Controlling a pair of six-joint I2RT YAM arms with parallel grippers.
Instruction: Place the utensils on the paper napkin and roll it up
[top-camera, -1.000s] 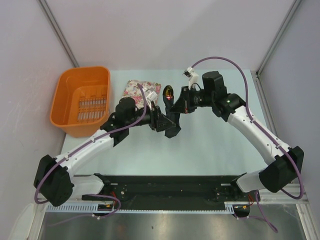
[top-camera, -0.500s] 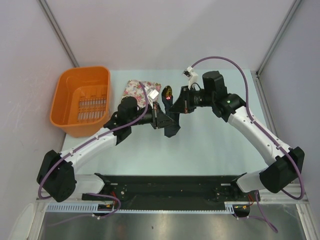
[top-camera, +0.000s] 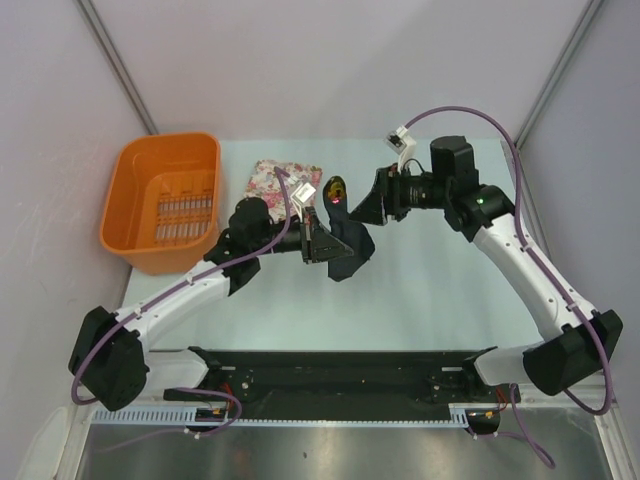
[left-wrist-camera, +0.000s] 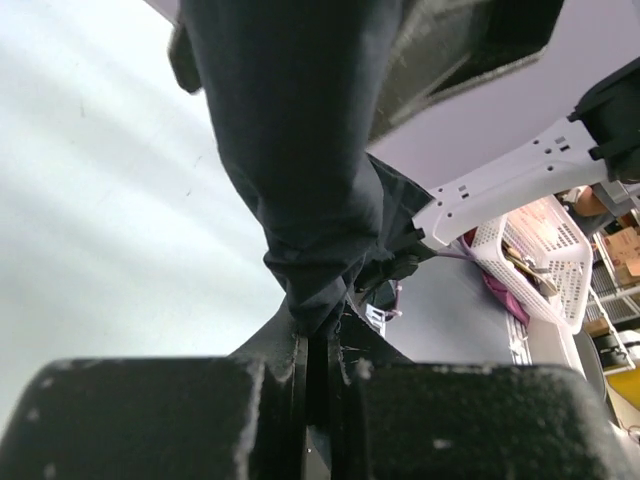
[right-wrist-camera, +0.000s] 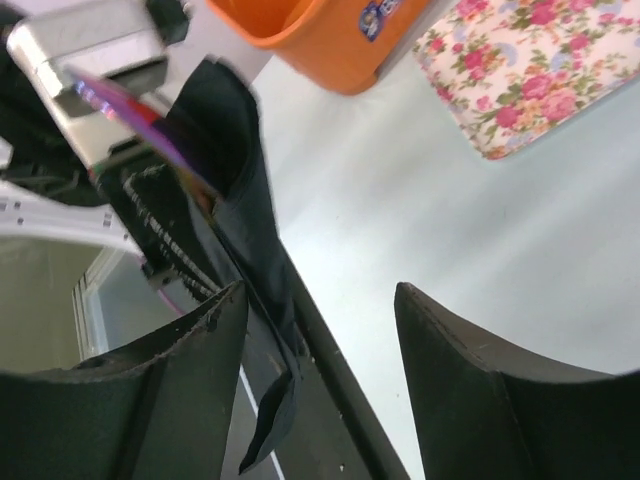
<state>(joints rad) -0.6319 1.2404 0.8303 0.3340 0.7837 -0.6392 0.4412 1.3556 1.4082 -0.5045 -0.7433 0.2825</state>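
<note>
L pincer (left-wrist-camera: 318, 348) pinching black pouch; R pincer (right-wrist-camera: 320, 300) jaws apart.

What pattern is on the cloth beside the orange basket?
The cloth has a floral print, pink roses on white. It shows best in the right wrist view.

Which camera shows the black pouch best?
Left wrist: the black pouch hangs across the middle of the frame, pinched in the shut left gripper. Right wrist shows a blurred hanging strip of it; top external, only a small dark shape.
</note>
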